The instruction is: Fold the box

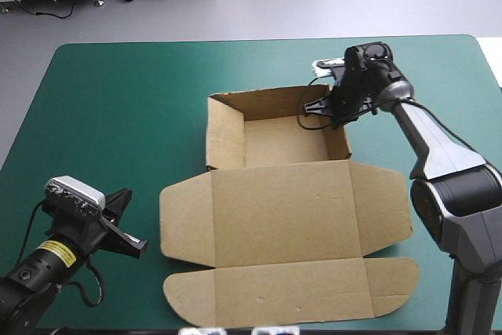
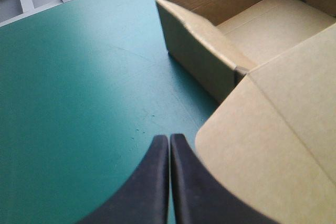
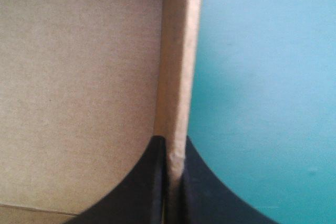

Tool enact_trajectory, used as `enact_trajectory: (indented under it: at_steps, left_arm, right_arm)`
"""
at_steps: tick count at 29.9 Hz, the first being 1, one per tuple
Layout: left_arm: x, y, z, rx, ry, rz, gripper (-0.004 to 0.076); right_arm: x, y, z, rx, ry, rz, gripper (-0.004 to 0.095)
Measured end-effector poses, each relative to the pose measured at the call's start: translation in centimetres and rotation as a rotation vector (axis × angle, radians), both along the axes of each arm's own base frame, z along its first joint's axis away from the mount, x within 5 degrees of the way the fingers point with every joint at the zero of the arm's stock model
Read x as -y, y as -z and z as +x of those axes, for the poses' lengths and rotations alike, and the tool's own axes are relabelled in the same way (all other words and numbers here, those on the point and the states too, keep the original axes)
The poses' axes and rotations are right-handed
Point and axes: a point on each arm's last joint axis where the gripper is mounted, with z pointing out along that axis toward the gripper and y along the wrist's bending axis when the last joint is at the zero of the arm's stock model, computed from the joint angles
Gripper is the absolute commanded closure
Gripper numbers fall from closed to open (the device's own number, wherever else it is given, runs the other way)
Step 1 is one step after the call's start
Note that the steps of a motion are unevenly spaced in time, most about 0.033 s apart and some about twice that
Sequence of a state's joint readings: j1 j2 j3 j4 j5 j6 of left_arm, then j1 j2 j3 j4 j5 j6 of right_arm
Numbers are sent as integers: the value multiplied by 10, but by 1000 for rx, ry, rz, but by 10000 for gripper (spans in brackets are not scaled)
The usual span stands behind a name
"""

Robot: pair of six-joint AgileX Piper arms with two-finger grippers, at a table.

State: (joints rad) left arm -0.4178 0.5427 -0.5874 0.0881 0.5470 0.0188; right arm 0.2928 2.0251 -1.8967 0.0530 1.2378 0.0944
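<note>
The right pincer (image 3: 176,153) is clenched on the box's right wall (image 3: 177,66). One black finger is inside the tray and one outside, the board's top edge is nipped between them, and the tray's far corner lies ahead. The left pincer (image 2: 169,141) is clenched on nothing, its tips meeting over bare teal-green cover just beside the lid's rounded left flap (image 2: 247,150). The box (image 1: 282,217) sits mid-desk (image 1: 118,107) as an open tray toward the far side, with the lid (image 1: 286,202) lying flat toward the robot. The main risk, as I judge it, is dragging. Nothing pins the light board down, so a sideways or upward pull on the wall would slide or tip the whole box rather than shape it. A twist at the wrist could crease the wall, which looks thick and is perhaps folded double. If it is not properly seated, it may spring outward once it is let go. The left pincer, moving in low, could catch under the flap's edge and shove the lid. There is wide bare cover left of the tray, beyond its far wall and out to the right edge. The near side is tight, since the front flap (image 1: 290,296) lies close to the desk's near edge and any drag that way could push it over.
</note>
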Motion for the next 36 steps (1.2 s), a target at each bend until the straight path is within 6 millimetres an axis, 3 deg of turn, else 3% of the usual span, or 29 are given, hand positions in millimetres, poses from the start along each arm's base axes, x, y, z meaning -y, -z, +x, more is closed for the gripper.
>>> enact_trajectory:
  at_steps: [8, 16, 19, 28, 36]
  left_arm:
    - [0, 0, 0, 4, 2, 1, 729]
    - [0, 0, 0, 4, 2, 1, 729]
    - [0, 0, 0, 4, 2, 1, 729]
    - [0, 0, 0, 2, 1, 2, 729]
    - [0, 0, 0, -2, 1, 3, 729]
  right_arm:
    - [124, -2, 19, 19, 238, -74, 931]
    - [245, -17, -3, 43, 510, -112, 926]
    - [273, -17, -12, 36, 574, -129, 926]
    - [311, -5, -22, -3, 673, -151, 925]
    - [317, 8, -19, -31, 684, -146, 897]
